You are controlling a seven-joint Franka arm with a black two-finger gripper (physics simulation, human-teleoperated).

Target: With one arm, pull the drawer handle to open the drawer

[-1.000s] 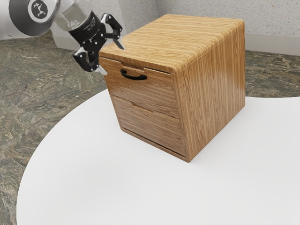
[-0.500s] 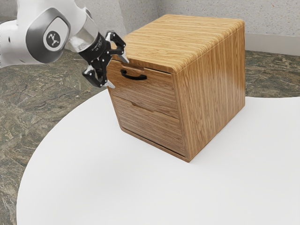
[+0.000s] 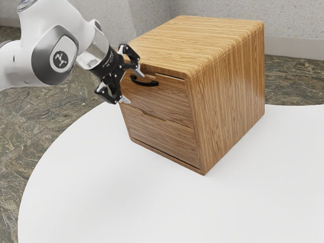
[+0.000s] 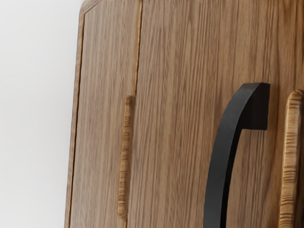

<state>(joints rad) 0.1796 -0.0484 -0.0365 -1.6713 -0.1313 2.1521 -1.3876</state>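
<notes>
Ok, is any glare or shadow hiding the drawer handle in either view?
Exterior view: flat, even light, no glare; the black handle stands out against the wooden cabinet, with the open gripper beside it. Wrist view: the handle shows dark on the wood; the white table is bright and featureless.

Illumination is bright, even and diffuse in both views. The white table [image 3: 152, 202] renders near full brightness, without glare; faint grey shading lies on it in front of the cabinet [image 3: 223, 86]. The cabinet top is lighter than its front, so the light probably comes from above. The arm [image 3: 50, 30] shows soft highlights. In the wrist view, the black handle [image 4: 223, 156] carries a dull grey sheen.
</notes>
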